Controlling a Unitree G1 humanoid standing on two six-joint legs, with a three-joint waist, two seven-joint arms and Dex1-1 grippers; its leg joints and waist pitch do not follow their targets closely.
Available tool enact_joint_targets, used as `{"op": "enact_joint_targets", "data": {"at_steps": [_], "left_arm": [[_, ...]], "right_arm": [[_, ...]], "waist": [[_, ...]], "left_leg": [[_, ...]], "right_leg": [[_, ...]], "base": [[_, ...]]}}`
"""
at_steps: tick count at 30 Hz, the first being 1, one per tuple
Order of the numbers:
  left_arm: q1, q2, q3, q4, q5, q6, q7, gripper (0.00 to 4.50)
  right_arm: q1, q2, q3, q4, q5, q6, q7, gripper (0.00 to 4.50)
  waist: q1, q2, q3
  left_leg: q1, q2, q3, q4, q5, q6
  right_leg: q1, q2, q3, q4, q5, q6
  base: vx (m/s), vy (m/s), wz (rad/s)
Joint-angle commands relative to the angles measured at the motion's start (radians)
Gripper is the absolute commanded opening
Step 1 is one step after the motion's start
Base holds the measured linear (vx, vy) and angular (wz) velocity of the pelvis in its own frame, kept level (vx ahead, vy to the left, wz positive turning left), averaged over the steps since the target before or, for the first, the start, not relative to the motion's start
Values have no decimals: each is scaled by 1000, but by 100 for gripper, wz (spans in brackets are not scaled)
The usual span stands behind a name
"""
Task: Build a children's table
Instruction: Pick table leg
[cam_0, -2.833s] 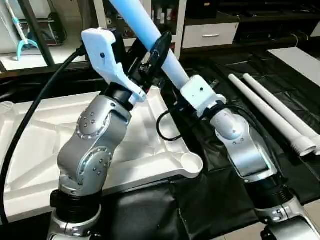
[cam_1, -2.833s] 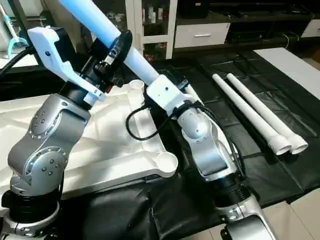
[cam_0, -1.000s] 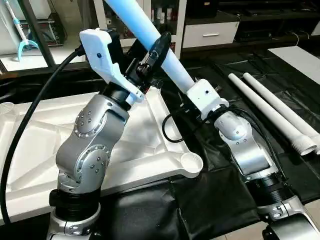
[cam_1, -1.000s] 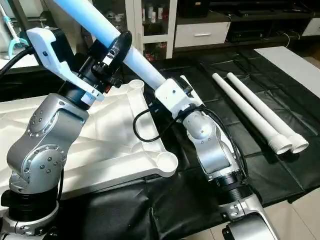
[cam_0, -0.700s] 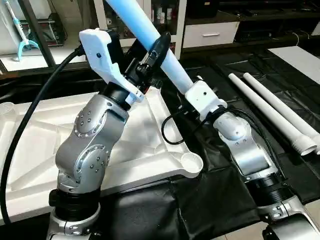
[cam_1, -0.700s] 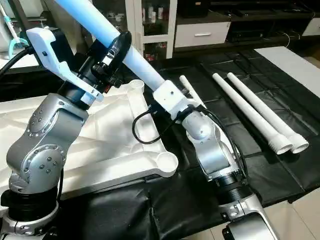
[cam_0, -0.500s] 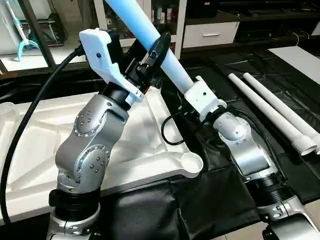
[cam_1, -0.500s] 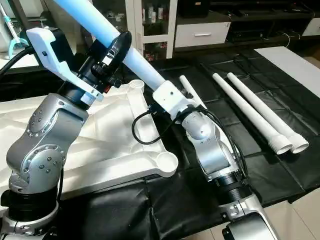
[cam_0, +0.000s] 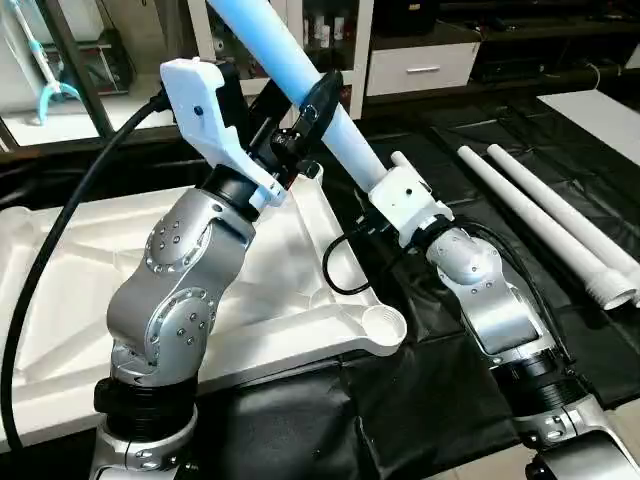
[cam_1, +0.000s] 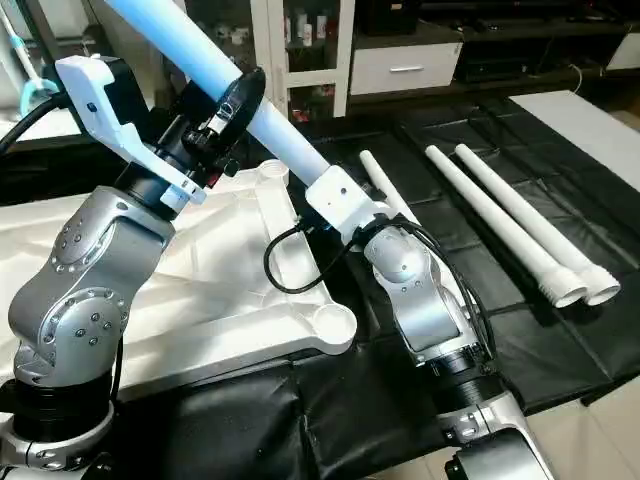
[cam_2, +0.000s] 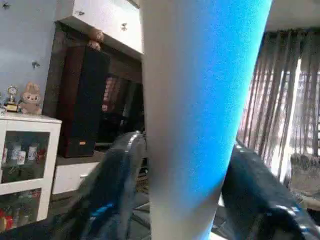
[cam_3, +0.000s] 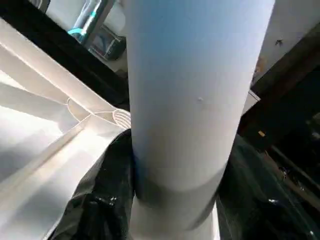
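Left gripper fingers flanked the raised leg on both sides — grasping it, judged from the left wrist view, high on the tube. Right gripper fingers clasped the same leg lower down, close to its foot. Two grips on one long tube probably served to hand it over: the right hand had just closed on it, to take it from the left. Leg slanted up toward the cabinet behind, lower end near the far corner socket of the table top — seating not visible. Top lay underside up on the black-covered surface, ribs showing, near corner socket empty. Three spare legs lay on the surface beside the right arm.
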Motion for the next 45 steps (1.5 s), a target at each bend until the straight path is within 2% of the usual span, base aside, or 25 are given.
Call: {"op": "enact_joint_targets", "data": {"at_steps": [1,8,10,11,15,17,20,21,22,25,26,28,29,30,31,32,33,34,35,37,39,40,41,43,45], "left_arm": [[-8,11,12,14,-2,7,-16,285],[33,87,40,39,68,34,2,358],[41,95,49,44,80,38,14,368],[73,125,93,49,89,64,39,391],[124,193,128,34,85,95,6,408],[159,247,118,27,102,117,-26,410],[223,375,51,22,196,124,-90,410],[250,420,29,8,208,116,-141,410],[272,449,15,-7,202,99,-196,410],[308,479,-6,-31,146,78,-320,410],[321,513,-15,-51,99,96,-392,410],[319,536,-22,-67,47,125,-452,410],[319,536,-22,-67,47,125,-452,410],[334,566,-43,-77,12,145,-521,410],[339,616,-100,-75,27,152,-585,410],[346,651,-144,-72,49,147,-623,410],[346,651,-144,-72,49,147,-623,410],[354,672,-189,-73,81,148,-631,410],[363,672,-227,-79,119,146,-617,410],[381,641,-255,-89,146,158,-584,410],[389,605,-266,-87,163,162,-550,410],[393,585,-270,-84,171,164,-530,410],[400,562,-271,-83,161,166,-517,410],[406,547,-282,-72,152,168,-504,410],[410,549,-293,-60,169,155,-498,410]], "right_arm": [[-2,-7,-66,8,23,27,-25,188],[-27,-45,-270,45,174,86,-37,188],[-25,-51,-290,45,189,91,-35,188],[-15,-79,-355,44,235,107,-29,188],[-11,-87,-439,14,313,124,-14,188],[-10,-80,-476,-17,386,126,27,188],[43,-71,-450,-118,485,169,152,188],[74,-66,-431,-172,529,199,205,188],[101,-62,-419,-217,564,228,239,188],[132,-59,-408,-264,620,250,279,188],[125,-46,-406,-297,636,260,260,188],[108,-39,-411,-314,657,271,250,188],[108,-39,-411,-314,657,271,250,188],[105,-27,-423,-333,705,313,247,188],[113,-22,-430,-351,775,370,274,188],[129,-24,-436,-367,828,412,301,188],[129,-24,-436,-367,828,412,301,188],[163,-30,-413,-380,842,429,336,188],[197,-32,-389,-393,844,432,366,188],[235,-34,-367,-405,849,435,397,188],[238,-33,-360,-399,843,433,402,188],[235,-33,-356,-393,835,430,400,188],[235,-36,-353,-394,836,431,400,188],[229,-45,-342,-392,813,402,388,188],[226,-47,-329,-381,771,351,381,188]], "waist": [[-6,10,-76],[-9,21,-79],[-11,21,-80],[-11,26,-81],[-15,22,-84],[-19,27,-82],[-18,21,-78],[-20,29,-76],[-23,40,-74],[-27,35,-73],[-27,42,-70],[-28,31,-65],[-26,34,-65],[-29,26,-65],[-26,8,-64],[-29,18,-57],[-27,23,-60],[-26,14,-67],[-23,18,-65],[-26,6,-58],[-32,10,-58],[-31,4,-61],[-36,-11,-50],[-35,-8,-49],[-40,-9,-44]], "left_leg": [[45,46,-28,-78,-261,-51],[43,45,-28,-75,-241,-31],[41,43,-26,-72,-217,-17],[39,42,-26,-70,-192,-6],[39,42,-25,-68,-187,15],[41,44,-25,-70,-189,19],[41,47,-28,-76,-232,25],[38,48,-32,-80,-238,31],[40,50,-34,-84,-250,22],[47,52,-32,-91,-297,-14],[52,50,-28,-92,-328,-34],[52,49,-26,-95,-349,-45],[55,47,-27,-96,-360,-53],[55,46,-28,-97,-377,-60],[52,47,-28,-99,-376,-56],[48,47,-32,-105,-383,-58],[50,47,-34,-104,-387,-64],[51,50,-33,-104,-379,-71],[53,51,-33,-105,-376,-75],[57,52,-32,-109,-447,-101],[60,53,-35,-111,-461,-118],[57,53,-35,-110,-446,-116],[53,53,-32,-113,-442,-107],[61,52,-31,-108,-462,-106],[57,51,-35,-112,-479,-113]], "right_leg": [[26,-24,17,-74,17,-218],[29,-24,13,-75,9,-220],[30,-23,12,-75,26,-220],[32,-24,11,-73,34,-226],[31,-26,9,-73,-4,-239],[26,-24,6,-75,-24,-237],[24,-28,7,-80,-78,-223],[26,-28,7,-80,-93,-203],[21,-28,6,-80,-109,-193],[11,-24,5,-84,-129,-210],[5,-27,8,-85,-159,-223],[0,-25,9,-88,-192,-214],[-2,-26,11,-87,-218,-204],[1,-27,11,-90,-252,-193],[1,-30,13,-92,-266,-189],[-3,-32,15,-95,-313,-163],[-1,-32,14,-94,-317,-156],[0,-34,16,-93,-302,-150],[-3,-34,17,-95,-295,-145],[-9,-37,20,-104,-368,-134],[-9,-34,20,-105,-356,-136],[-6,-34,21,-103,-331,-140],[-12,-32,23,-107,-334,-138],[-17,-35,25,-113,-393,-135],[-15,-33,23,-113,-405,-118]], "base": [[0,0,0],[0,0,0],[0,0,0],[0,0,0],[0,0,0],[0,0,0],[0,0,0],[0,0,0],[0,0,0],[0,0,0],[0,0,0],[0,0,0],[0,0,0],[0,0,0],[0,0,0],[0,0,0],[0,0,0],[0,0,0],[0,0,0],[0,0,0],[0,0,0],[0,0,0],[0,0,0],[0,0,0],[0,0,0]]}}
